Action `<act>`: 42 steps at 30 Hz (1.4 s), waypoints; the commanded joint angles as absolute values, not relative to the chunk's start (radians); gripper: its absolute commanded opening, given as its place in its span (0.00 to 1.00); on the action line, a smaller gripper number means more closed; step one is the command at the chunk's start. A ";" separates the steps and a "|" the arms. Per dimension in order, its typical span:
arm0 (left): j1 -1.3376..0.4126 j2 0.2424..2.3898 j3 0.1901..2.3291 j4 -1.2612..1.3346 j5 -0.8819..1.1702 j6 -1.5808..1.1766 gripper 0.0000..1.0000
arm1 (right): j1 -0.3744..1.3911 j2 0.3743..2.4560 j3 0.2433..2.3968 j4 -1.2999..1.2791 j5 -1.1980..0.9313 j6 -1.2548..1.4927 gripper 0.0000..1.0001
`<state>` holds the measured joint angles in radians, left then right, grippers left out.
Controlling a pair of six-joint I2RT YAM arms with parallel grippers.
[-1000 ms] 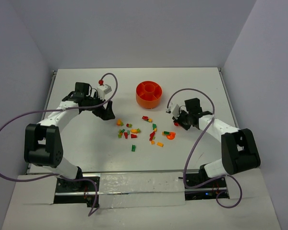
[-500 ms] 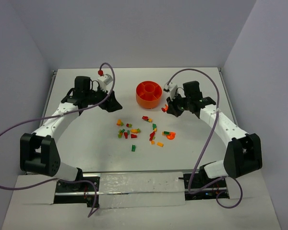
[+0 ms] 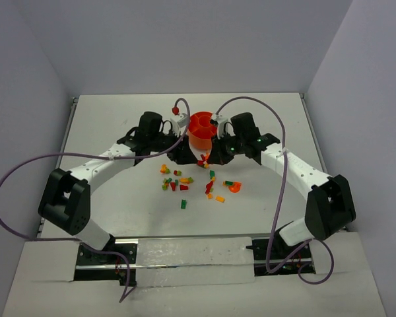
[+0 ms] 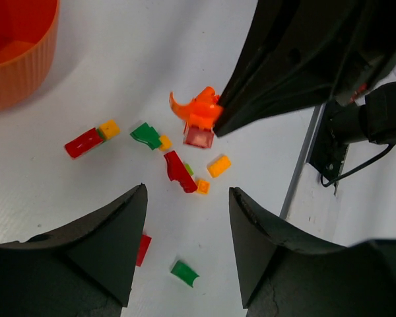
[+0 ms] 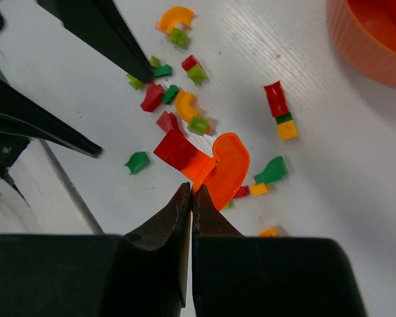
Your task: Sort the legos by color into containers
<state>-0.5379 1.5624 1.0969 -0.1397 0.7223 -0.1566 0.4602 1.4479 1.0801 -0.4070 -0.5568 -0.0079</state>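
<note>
The round orange bowl [image 3: 203, 127] stands at the back middle; its rim shows in the left wrist view [image 4: 16, 63] and the right wrist view [image 5: 376, 39]. My right gripper [image 3: 210, 156] [image 5: 191, 191] is shut on an orange curved lego [image 5: 226, 168] with a red brick [image 5: 177, 148] stuck to it, held above the table just in front of the bowl; it also shows in the left wrist view [image 4: 199, 112]. My left gripper [image 3: 186, 156] [image 4: 187, 191] is open and empty, close to the left of it. Loose legos [image 3: 185, 181] lie scattered in front.
A single green lego [image 3: 183, 205] lies nearest the arm bases. Another orange curved piece [image 3: 234, 187] lies right of the pile. Both arms' cables arch over the bowl area. Walls close the table at the back and sides.
Both arms swung inward toward the bowl. The right gripper lifted the orange and red piece and carried it left. The left gripper moved right and now faces it.
</note>
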 commanded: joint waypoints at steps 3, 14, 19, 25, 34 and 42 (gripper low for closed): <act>-0.570 1.602 1.135 -0.042 0.732 -0.243 0.58 | 0.504 1.442 1.085 -0.346 -0.522 0.072 0.00; -0.596 1.621 1.139 -0.038 0.704 -0.225 0.39 | 0.526 1.450 1.080 -0.350 -0.511 0.104 0.00; -0.597 1.620 1.138 -0.037 0.699 -0.215 0.32 | 0.526 1.459 1.084 -0.356 -0.512 0.107 0.00; -0.597 1.621 1.135 -0.044 0.700 -0.201 0.08 | 0.526 1.466 1.083 -0.371 -0.504 0.106 0.00; -0.591 1.608 1.074 -0.092 0.672 -0.152 0.00 | 0.453 1.453 1.066 -0.379 -0.450 0.111 0.00; -0.543 1.640 1.042 -0.131 0.559 -0.101 0.00 | 0.321 1.461 1.026 -0.397 -0.334 0.043 0.00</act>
<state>-0.5608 1.6211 1.0354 -0.1090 0.6343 -0.1458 0.3626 1.4590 1.0431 -0.3865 -0.4226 0.0905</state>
